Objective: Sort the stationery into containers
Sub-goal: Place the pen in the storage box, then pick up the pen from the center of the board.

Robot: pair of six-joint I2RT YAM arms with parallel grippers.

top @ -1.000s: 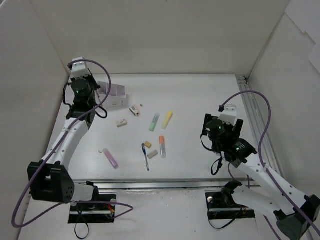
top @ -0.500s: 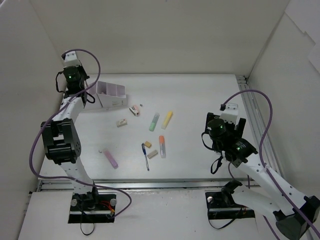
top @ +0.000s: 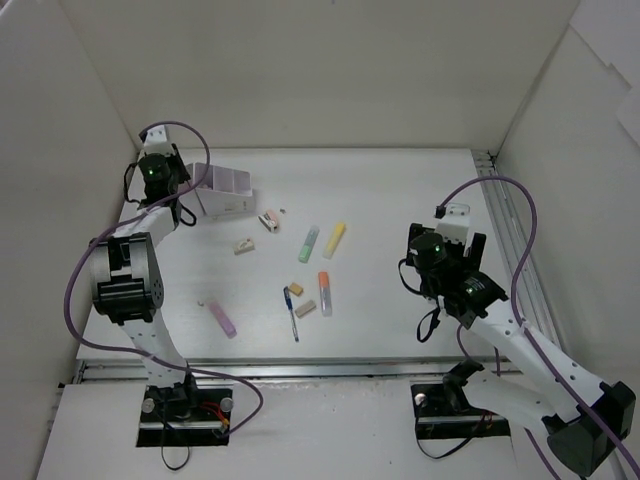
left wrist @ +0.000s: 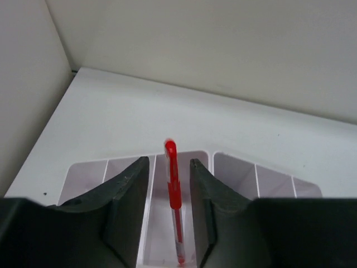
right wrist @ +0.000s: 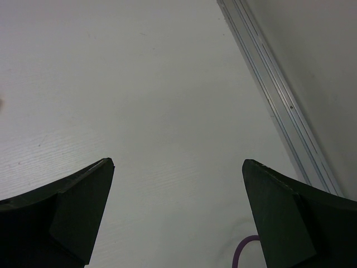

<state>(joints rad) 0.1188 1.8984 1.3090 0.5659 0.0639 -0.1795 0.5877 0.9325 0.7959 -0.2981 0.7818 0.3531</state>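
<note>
The pale-lilac organizer box [top: 226, 190] stands at the far left of the table. My left gripper [top: 185, 196] is right over it. In the left wrist view its fingers [left wrist: 131, 195] stand apart on both sides of a red pen [left wrist: 172, 184]. The pen leans in a middle compartment of the box [left wrist: 234, 170], with a gap on each side. My right gripper [top: 428, 270] is wide open and empty over bare table [right wrist: 178, 162]. Green [top: 308, 243], yellow [top: 334, 239], orange [top: 324, 293] and pink [top: 222, 316] markers and a blue pen [top: 291, 313] lie loose mid-table.
A pink-white stapler [top: 268, 220] and tan erasers [top: 243, 245] [top: 296, 288] [top: 305, 309] lie among the markers. White walls close in the left, back and right. A metal rail [right wrist: 279, 106] runs along the right edge, and a purple cable [right wrist: 245, 251] hangs near my right gripper.
My left arm has folded back; its wrist swung toward the far left corner, then came back beside the organizer. The right arm has shifted only slightly.
</note>
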